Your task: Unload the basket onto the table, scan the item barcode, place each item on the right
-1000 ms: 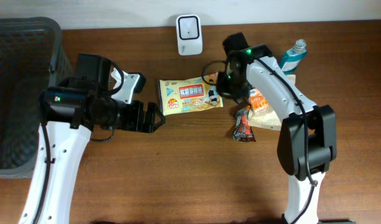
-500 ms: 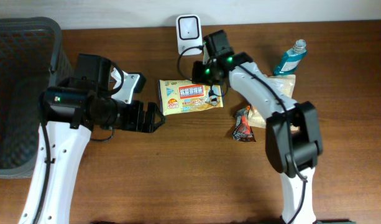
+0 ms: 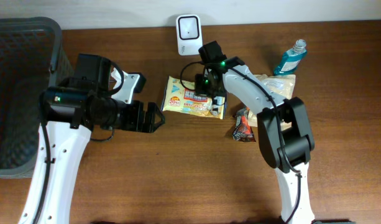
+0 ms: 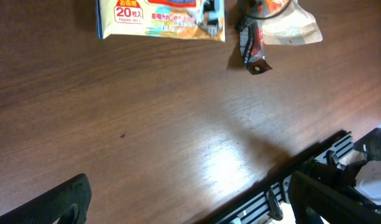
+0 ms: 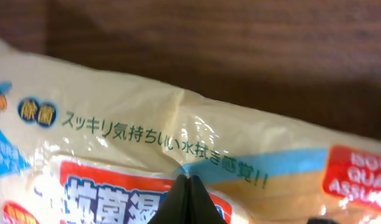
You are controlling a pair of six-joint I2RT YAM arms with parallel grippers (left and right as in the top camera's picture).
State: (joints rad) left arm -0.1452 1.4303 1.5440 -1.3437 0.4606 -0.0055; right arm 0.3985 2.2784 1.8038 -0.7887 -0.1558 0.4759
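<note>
**Operator:** Where is the item?

**Spotter:** Your wipes pack point(image 3: 189, 104) lies on the table point(image 3: 196, 180), printed face up and turned slightly askew. It is just in front of the white scanner point(image 3: 188, 26), which stands at the table's far edge. The two are near but not touching.

**Operator:** And my right arm?

**Spotter:** Your right gripper point(image 3: 207, 96) is down on the right half of the pack. In its wrist view the fingertips point(image 5: 178, 202) are pressed together with no gap. A crease in the film runs straight up from them, so you have a pinch of the wrapper.

**Operator:** The left one?

**Spotter:** Your left gripper point(image 3: 154, 118) is held high to the left of the pack, apart from it. Its jaws are spread wide with nothing between them. Its camera looks across bare wood to the pack's near edge.

**Operator:** What else is close by?

**Spotter:** To the right of the pack you have a dark red snack packet point(image 3: 242, 126), lying at the edge of a beige bag point(image 3: 278, 82). Behind the bag is a blue bottle point(image 3: 291, 56), and I cannot tell whether it stands or lies. A dark mesh basket point(image 3: 16, 93) fills your far left.
</note>
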